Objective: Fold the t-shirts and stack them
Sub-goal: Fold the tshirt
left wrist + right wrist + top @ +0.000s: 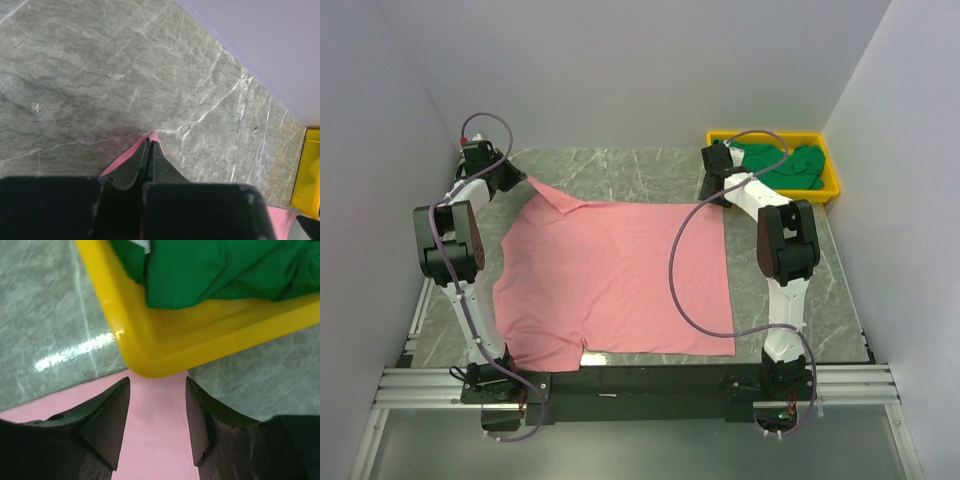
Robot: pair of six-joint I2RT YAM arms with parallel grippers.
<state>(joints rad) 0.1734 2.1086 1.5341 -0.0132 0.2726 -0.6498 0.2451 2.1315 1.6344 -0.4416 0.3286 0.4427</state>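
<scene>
The pink t-shirt point(615, 275) lies spread flat on the marble table. My left gripper point(512, 177) is shut on its far left corner and pulls it into a point; the pink tip point(154, 136) shows past the closed jaws in the left wrist view. My right gripper point(717, 160) is open above the shirt's far right corner, with pink cloth point(157, 430) between its fingers and no grip on it. The dark green t-shirt point(782, 165) lies crumpled in the yellow tray point(832, 188), also in the right wrist view point(225, 270).
The yellow tray point(165, 352) sits at the table's far right corner, its near corner right in front of my right fingers. White walls close in the table on three sides. Bare marble point(610, 165) lies beyond the pink shirt.
</scene>
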